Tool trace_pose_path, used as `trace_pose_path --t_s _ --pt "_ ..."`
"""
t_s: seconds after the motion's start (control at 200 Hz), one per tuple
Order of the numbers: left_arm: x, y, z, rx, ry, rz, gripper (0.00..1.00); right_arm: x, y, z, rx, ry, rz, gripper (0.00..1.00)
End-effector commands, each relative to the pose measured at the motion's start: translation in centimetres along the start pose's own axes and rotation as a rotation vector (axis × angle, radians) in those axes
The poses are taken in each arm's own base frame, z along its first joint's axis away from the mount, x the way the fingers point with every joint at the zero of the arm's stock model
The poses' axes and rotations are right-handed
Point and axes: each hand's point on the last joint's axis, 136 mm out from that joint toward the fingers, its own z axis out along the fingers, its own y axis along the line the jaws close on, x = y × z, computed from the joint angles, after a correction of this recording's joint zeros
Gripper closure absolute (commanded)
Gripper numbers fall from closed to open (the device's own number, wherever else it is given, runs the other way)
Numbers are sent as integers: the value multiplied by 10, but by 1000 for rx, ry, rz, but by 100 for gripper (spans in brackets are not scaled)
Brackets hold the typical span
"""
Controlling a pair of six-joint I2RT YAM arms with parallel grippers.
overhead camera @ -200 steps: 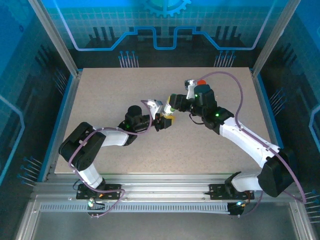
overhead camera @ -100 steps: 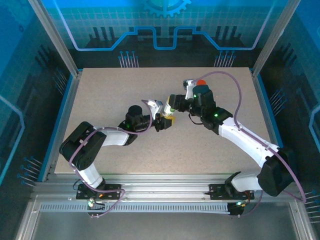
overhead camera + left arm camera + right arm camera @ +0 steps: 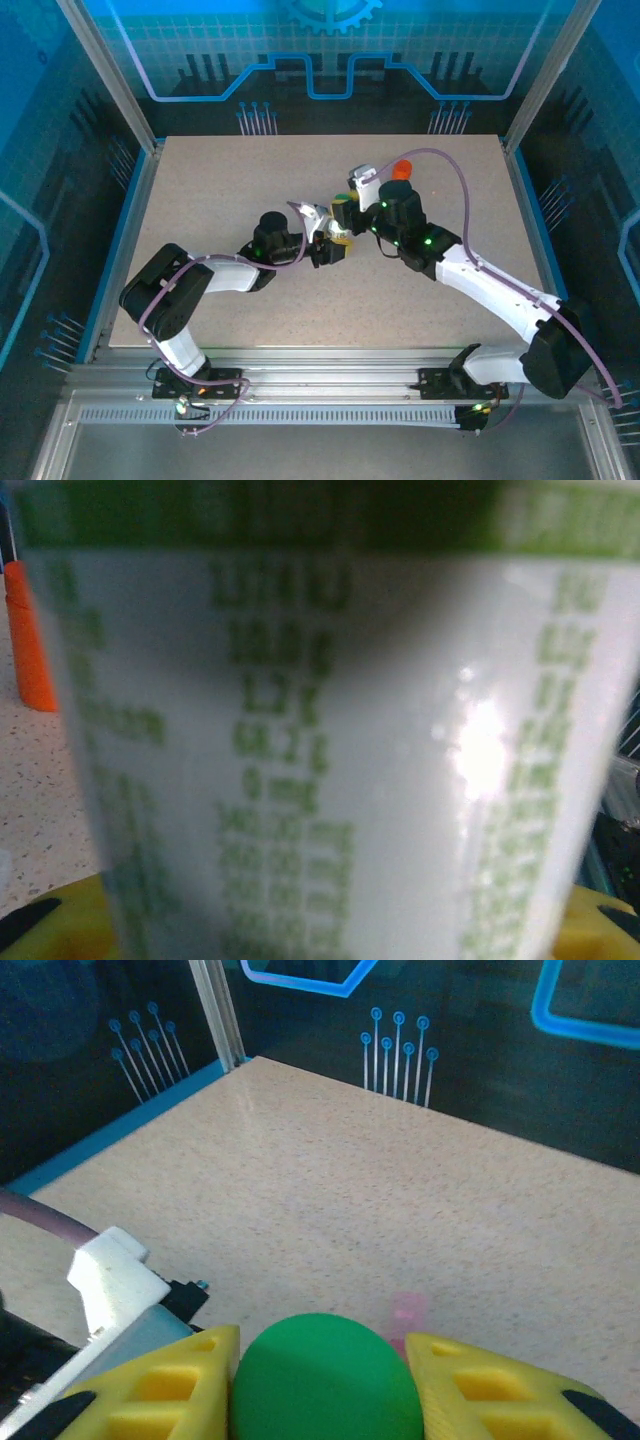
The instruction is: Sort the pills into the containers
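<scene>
Top external view: at the centre of the counter (image 3: 220,190), the left gripper (image 3: 326,245) has its jaws clamped on the white bottle (image 3: 320,760), while the right gripper (image 3: 343,212) has its jaws narrow on the green cap (image 3: 325,1375). A loose hold could let the bottle spin or tip. The orange bottle (image 3: 402,168) stands at two o'clock, and the pink vial (image 3: 408,1312) is just beyond the cap. Opaque walls hide any pills, and the label is blurred.

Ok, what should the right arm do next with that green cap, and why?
Probably close the right gripper firmly on the green cap, ready to unscrew it. Its fingers already flank the cap closely, and the left gripper holds the white bottle below.
</scene>
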Motion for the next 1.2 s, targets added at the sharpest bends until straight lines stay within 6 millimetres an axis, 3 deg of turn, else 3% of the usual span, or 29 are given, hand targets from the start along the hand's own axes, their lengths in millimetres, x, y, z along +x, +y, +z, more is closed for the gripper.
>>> trace_pose_path --t_s 0.0,0.16,0.295,0.44,0.52,0.6,0.735,0.8,0.956,1.196 --pt "-12 -25 1 124 -18 58 100 12 -45 -8 225 59 -236 100" --pt "-9 -28 0 140 -11 61 100 12 -48 -15 240 68 -304 100" --pt "-13 -28 -1 140 -30 70 100 11 -35 -17 165 59 -316 100" --pt "-14 -26 -2 133 -74 78 100 -8 -21 -28 83 -7 -182 100" --pt "-14 -24 -4 125 -112 86 100 -23 -23 -39 67 -46 -35 100" --pt "-16 -27 -8 130 -165 111 100 -32 -35 -51 77 -73 153 52" --pt "-20 -25 -10 132 -193 132 100 -29 -41 -57 29 -31 367 24" --pt "-23 -24 -10 127 -202 145 100 -25 -33 -53 -21 -3 418 19" --pt "-29 -23 -8 123 -217 152 100 -14 -21 -34 -96 21 523 18" --pt "-33 -17 -8 68 -219 169 100 3 -3 -15 -133 93 530 17"
